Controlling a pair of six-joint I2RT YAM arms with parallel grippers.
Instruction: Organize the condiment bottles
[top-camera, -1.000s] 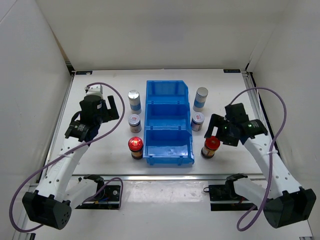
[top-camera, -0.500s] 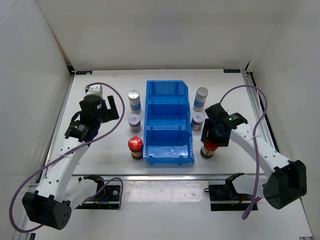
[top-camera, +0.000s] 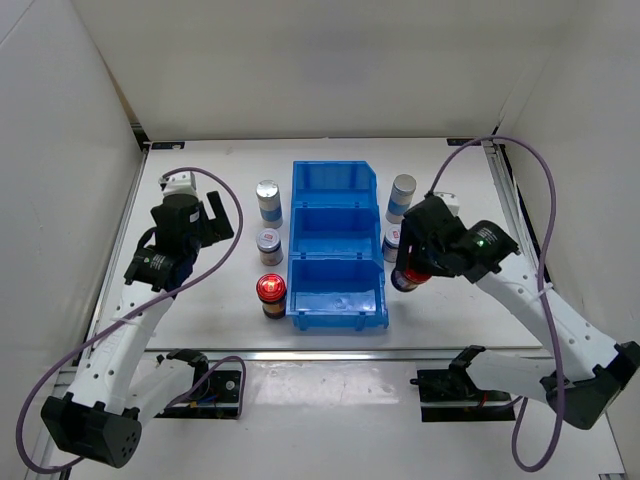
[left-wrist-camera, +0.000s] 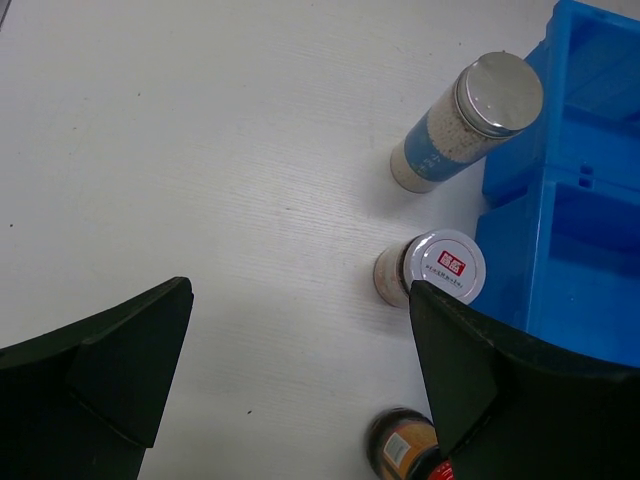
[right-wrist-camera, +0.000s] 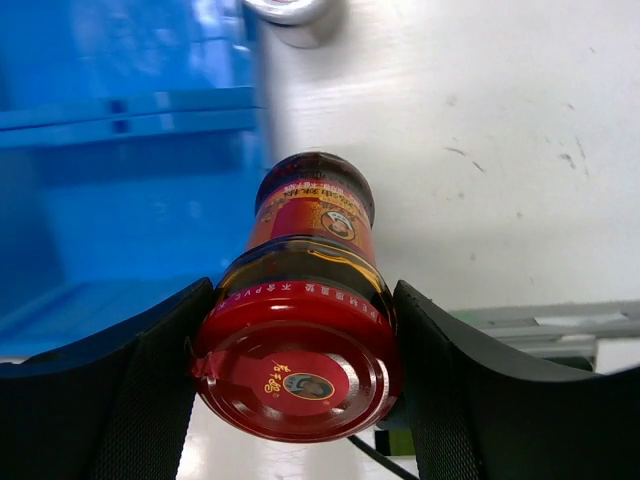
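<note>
My right gripper (top-camera: 410, 272) is shut on a dark jar with a red lid (right-wrist-camera: 300, 330), held off the table beside the near right corner of the blue bin (top-camera: 335, 235); the jar (top-camera: 407, 278) is tilted. Its twin (top-camera: 271, 292) stands left of the bin, seen at the bottom edge as a dark jar (left-wrist-camera: 405, 450). My left gripper (top-camera: 215, 215) hangs open over bare table, left of a tall silver-capped cylinder (left-wrist-camera: 470, 120) and a short silver-lidded jar (left-wrist-camera: 440, 268). On the bin's right stand another tall cylinder (top-camera: 402, 195) and a short jar (top-camera: 393, 238), partly hidden by my right arm.
The blue bin (right-wrist-camera: 120, 180) has three compartments with nothing in them and lies lengthwise mid-table. White walls close in the table on three sides. An aluminium rail (top-camera: 330, 353) runs along the near edge, with the arm bases and purple cables below it.
My right gripper closed on the right-hand red-lidded jar, lifted it and carried it toward the bin. The left arm barely shifted and stays open.
</note>
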